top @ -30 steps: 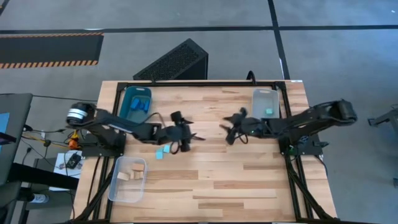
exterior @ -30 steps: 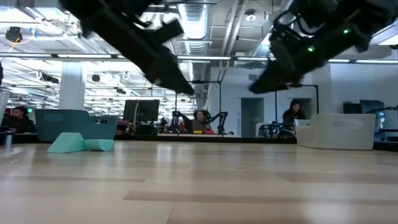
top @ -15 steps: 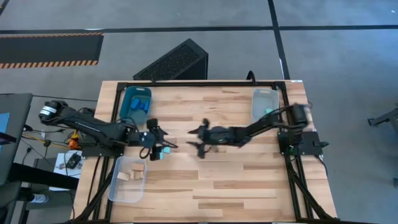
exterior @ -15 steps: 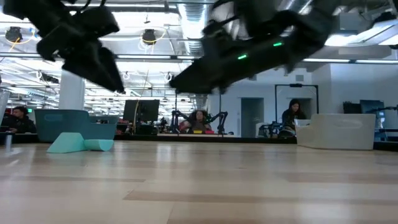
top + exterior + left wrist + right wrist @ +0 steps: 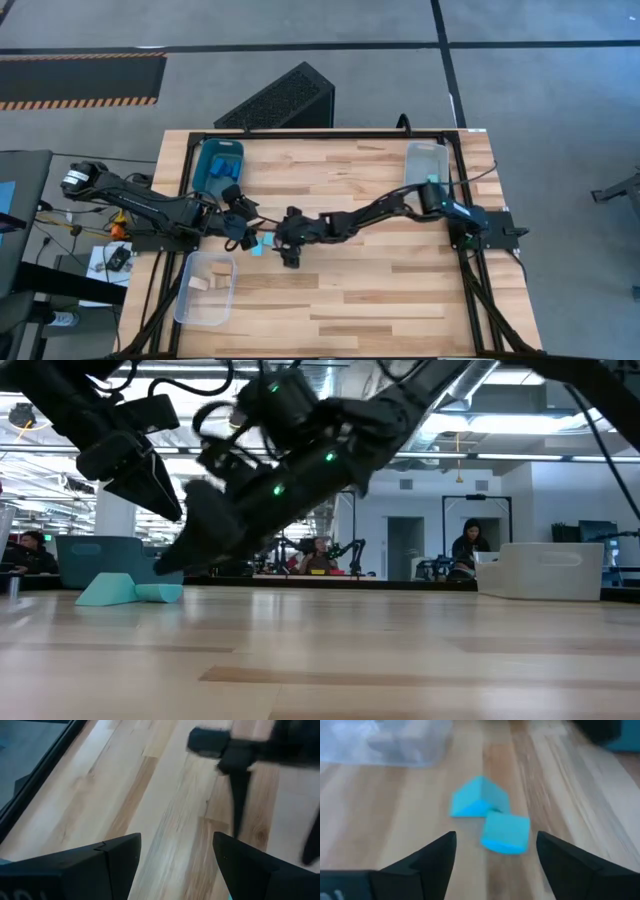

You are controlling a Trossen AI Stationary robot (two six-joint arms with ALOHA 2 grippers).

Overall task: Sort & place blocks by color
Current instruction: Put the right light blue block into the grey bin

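Observation:
Two light turquoise blocks lie flat on the table, touching each other: a wedge (image 5: 479, 797) and a squarish piece (image 5: 506, 833), also seen in the high view as the turquoise blocks (image 5: 258, 246) and in the low view (image 5: 128, 592). My right gripper (image 5: 495, 870) is open and hovers just on the table's right side of them (image 5: 284, 241); its fingers touch nothing. My left gripper (image 5: 246, 220) is open and hovers close to the blocks on their far-left side, over bare wood (image 5: 175, 865). Dark blue blocks (image 5: 222, 172) lie in the blue tray. Pale wooden blocks (image 5: 207, 283) lie in the near-left tray.
A blue tray (image 5: 205, 160) sits at the far left. A clear tray (image 5: 190, 300) sits at the near left. A light grey tray (image 5: 425, 155) at the far right holds a turquoise block (image 5: 433, 180). The two grippers are close together. People sit in the room beyond the table.
My right arm has stretched across the table toward its left edge and dropped lower, from the middle of the table to right beside the two turquoise blocks. My left gripper has drawn back toward the left edge, off the spot the right one now takes. The blocks have stayed put.

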